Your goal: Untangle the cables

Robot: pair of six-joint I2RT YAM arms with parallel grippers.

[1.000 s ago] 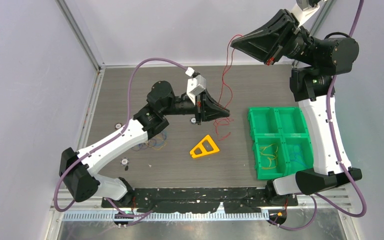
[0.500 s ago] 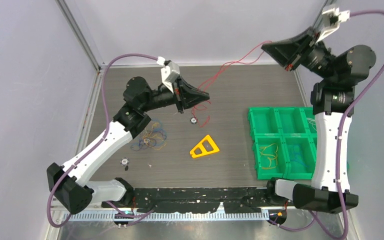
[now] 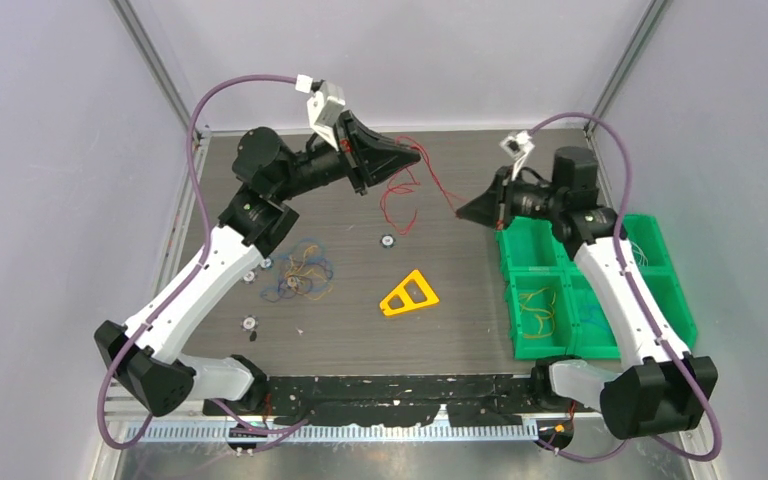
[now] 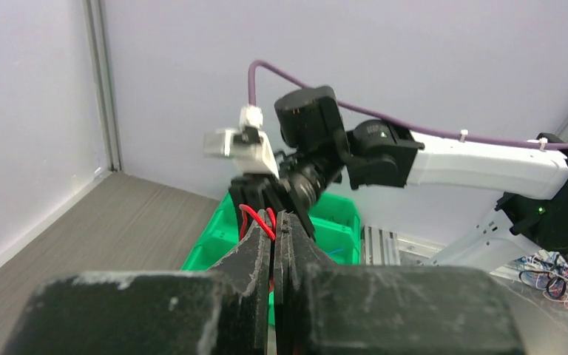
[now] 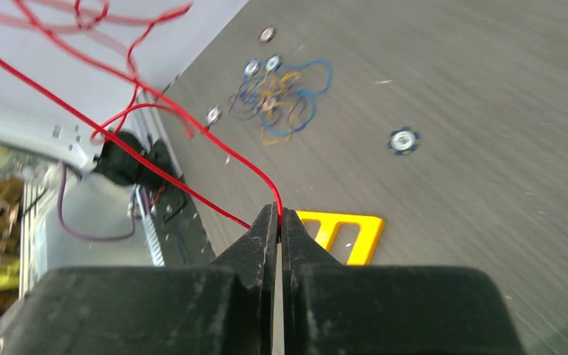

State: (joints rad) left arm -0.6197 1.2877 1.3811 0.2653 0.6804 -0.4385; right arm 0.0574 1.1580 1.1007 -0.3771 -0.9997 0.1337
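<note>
The left gripper (image 3: 415, 155) has gone up and back toward the far wall, away from the middle of the table (image 3: 340, 340) — and it has pinched shut on the red cable (image 5: 272, 198). The right gripper (image 3: 463, 210) has come down from high up and is now lower, but still well above the table, just beside the green bins (image 3: 535, 250). The red cable used to hang long — now it runs short between the two grippers.

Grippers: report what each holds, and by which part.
Both pinch one red cable at the tips: left gripper on a looped stretch, right gripper further along. Ends not discernible.
</note>
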